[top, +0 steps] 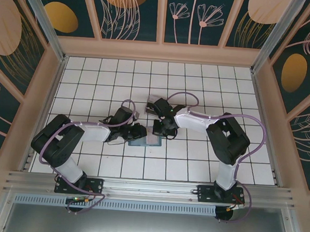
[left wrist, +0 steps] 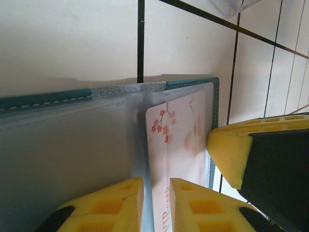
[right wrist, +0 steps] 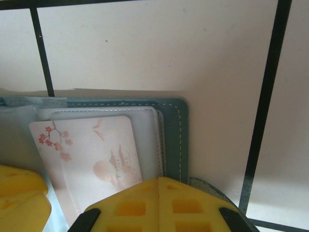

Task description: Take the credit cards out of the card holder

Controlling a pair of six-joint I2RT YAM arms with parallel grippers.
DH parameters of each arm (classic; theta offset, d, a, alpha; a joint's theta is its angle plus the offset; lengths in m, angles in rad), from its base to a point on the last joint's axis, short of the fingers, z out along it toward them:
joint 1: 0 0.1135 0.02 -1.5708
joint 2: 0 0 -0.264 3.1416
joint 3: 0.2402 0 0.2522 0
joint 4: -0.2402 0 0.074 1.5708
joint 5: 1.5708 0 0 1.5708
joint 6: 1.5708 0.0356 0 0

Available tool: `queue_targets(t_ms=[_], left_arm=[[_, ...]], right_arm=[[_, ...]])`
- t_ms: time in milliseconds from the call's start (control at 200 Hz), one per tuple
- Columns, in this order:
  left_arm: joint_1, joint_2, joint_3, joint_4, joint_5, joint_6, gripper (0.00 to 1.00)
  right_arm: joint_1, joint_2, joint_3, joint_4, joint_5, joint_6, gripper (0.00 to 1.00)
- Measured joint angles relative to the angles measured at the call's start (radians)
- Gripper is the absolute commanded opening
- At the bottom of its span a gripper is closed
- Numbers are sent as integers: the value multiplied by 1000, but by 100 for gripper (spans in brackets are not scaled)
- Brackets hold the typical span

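Observation:
The card holder (top: 144, 141) lies open on the tiled floor between my two grippers, teal outside (right wrist: 174, 140) with frosted grey pockets (left wrist: 72, 154). One of the credit cards (left wrist: 178, 140), pale pink with a red blossom print, sits inside the right pocket (right wrist: 91, 150). My left gripper (left wrist: 157, 186) hangs over the card's inner edge. Its yellow fingers stand a narrow gap apart, and the card shows through that gap. My right gripper (right wrist: 159, 181) is shut, fingertips together, resting on the holder's outer edge beside the card. Other cards are not visible.
A clear plastic tray (left wrist: 231, 5) lies just beyond the holder. The right gripper's yellow finger (left wrist: 241, 150) sits close beside my left fingers, and the left finger (right wrist: 19, 198) shows at the right wrist view's lower left. Wooden walls enclose the floor.

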Motion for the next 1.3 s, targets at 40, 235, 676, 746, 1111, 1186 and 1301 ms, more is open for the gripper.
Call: queue_targets(t_ms=[40, 235, 676, 746, 1111, 1186, 1301], left_arm=[[0, 3, 0, 4, 3, -2, 25], [0, 15, 0, 30, 24, -14, 25], [5, 42, 0, 73, 51, -34, 27], [5, 42, 0, 73, 50, -34, 28], [6, 65, 4, 106, 76, -44, 26], [6, 74, 4, 120, 83, -54, 23], [7, 78, -3, 132, 83, -67, 17]], right_arm=[[0, 0, 0, 0, 0, 0, 3], [0, 0, 0, 0, -2, 0, 2], [0, 0, 0, 0, -3, 0, 1], [0, 0, 0, 0, -3, 0, 1], [0, 0, 0, 0, -3, 0, 1], [0, 0, 0, 0, -3, 0, 1], [0, 0, 0, 0, -3, 0, 1]])
